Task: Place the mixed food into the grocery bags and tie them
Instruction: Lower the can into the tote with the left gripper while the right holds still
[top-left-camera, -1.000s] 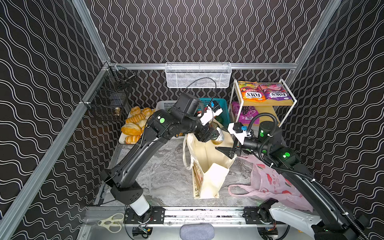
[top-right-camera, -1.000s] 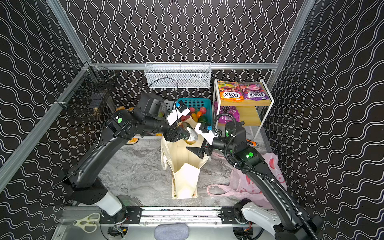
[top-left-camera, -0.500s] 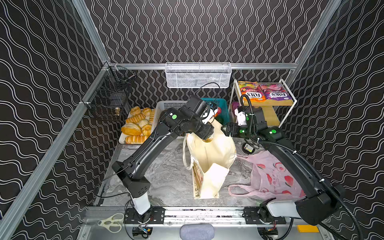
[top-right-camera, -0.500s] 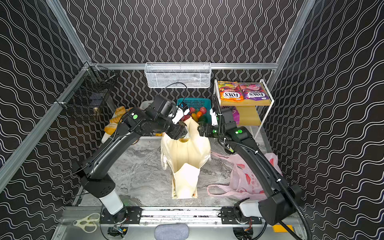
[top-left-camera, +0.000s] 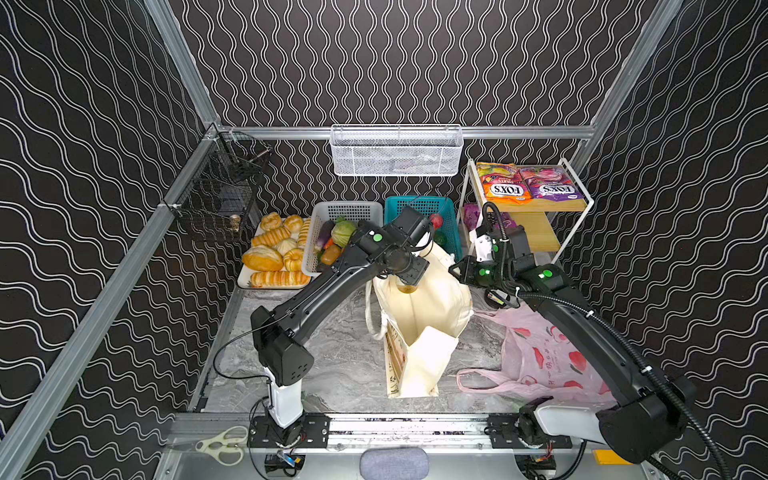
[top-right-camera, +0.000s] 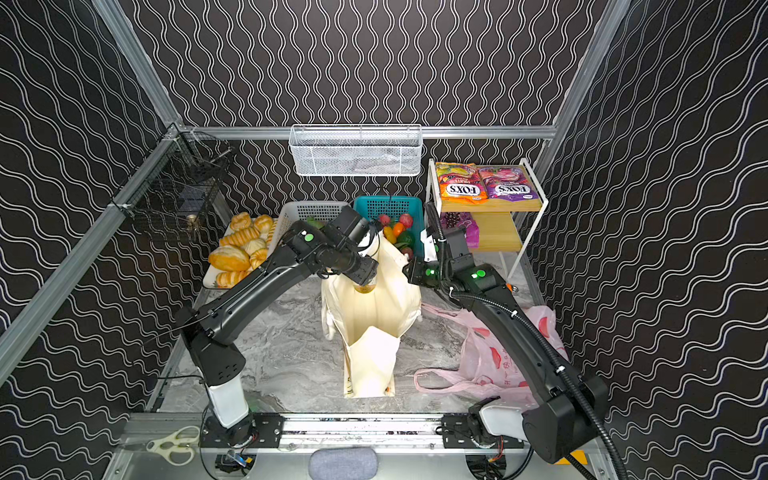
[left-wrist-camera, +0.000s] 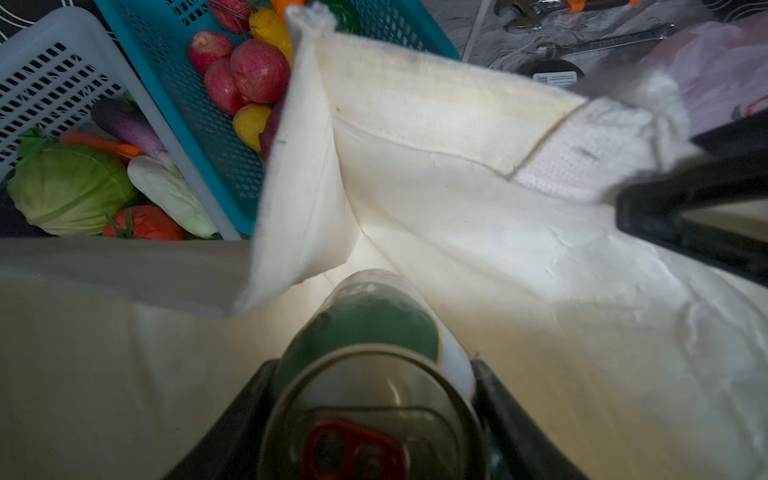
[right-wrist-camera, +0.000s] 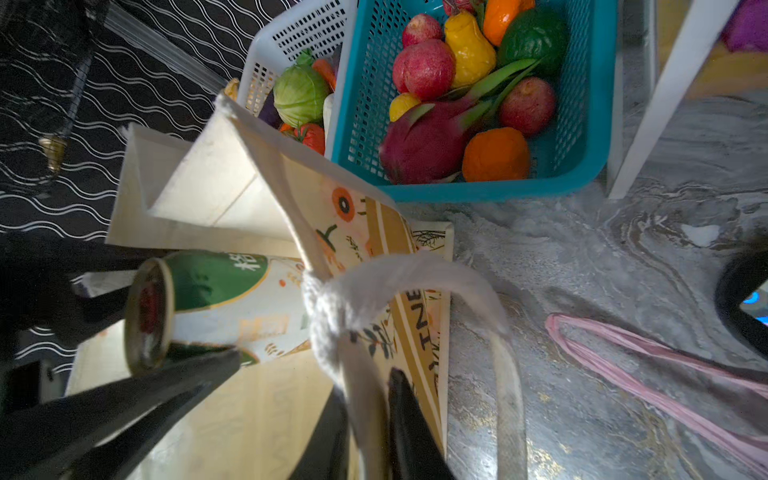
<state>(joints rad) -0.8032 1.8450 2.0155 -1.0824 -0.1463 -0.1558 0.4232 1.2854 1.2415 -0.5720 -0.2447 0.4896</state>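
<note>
Grey marble tabletop (top-left-camera: 345, 353), boxed in by black wavy walls; room is tight near the back baskets. The left gripper (left-wrist-camera: 372, 374) is clamped on the green drink can (left-wrist-camera: 365, 328), tab end toward the wrist. The can's long axis runs along the fingers, pointed down into the canvas tote (top-left-camera: 419, 324). The can is held at the tote's open mouth, not yet released. The right gripper (right-wrist-camera: 365, 399) appears closed on the tote's white handle (right-wrist-camera: 353, 299), though blur leaves that unsure. The pink plastic bag (top-left-camera: 548, 357) lies slumped on the right arm's side, well apart. A straight drop is judged sufficient.
</note>
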